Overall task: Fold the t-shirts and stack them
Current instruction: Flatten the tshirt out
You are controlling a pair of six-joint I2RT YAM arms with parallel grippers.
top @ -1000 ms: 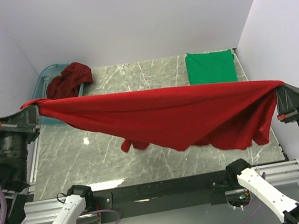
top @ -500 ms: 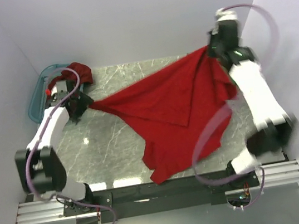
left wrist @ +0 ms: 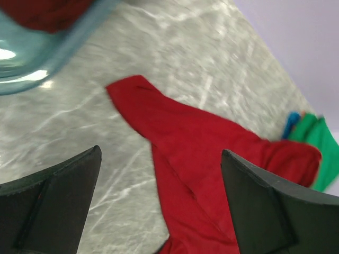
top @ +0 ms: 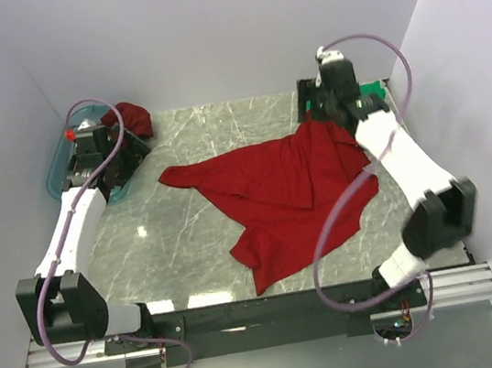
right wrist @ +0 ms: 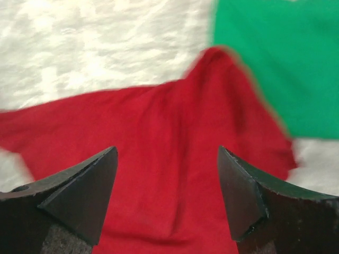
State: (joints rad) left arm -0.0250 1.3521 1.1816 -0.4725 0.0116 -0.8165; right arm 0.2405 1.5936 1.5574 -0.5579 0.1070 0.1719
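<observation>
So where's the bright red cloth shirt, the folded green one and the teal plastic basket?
Bright red cloth shirt (top: 274, 184): top view, its middle.
Folded green cloth shirt (right wrist: 265, 53): right wrist view, flat top.
Teal plastic basket (left wrist: 32, 66): left wrist view, side wall.

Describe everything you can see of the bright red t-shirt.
The bright red t-shirt is soft cloth, lying crumpled on the marble table. It spreads from a corner on the left to a bunched peak at the far right that overlaps the edge of the folded green shirt. A flap trails toward the near edge. Nothing grips it.
</observation>
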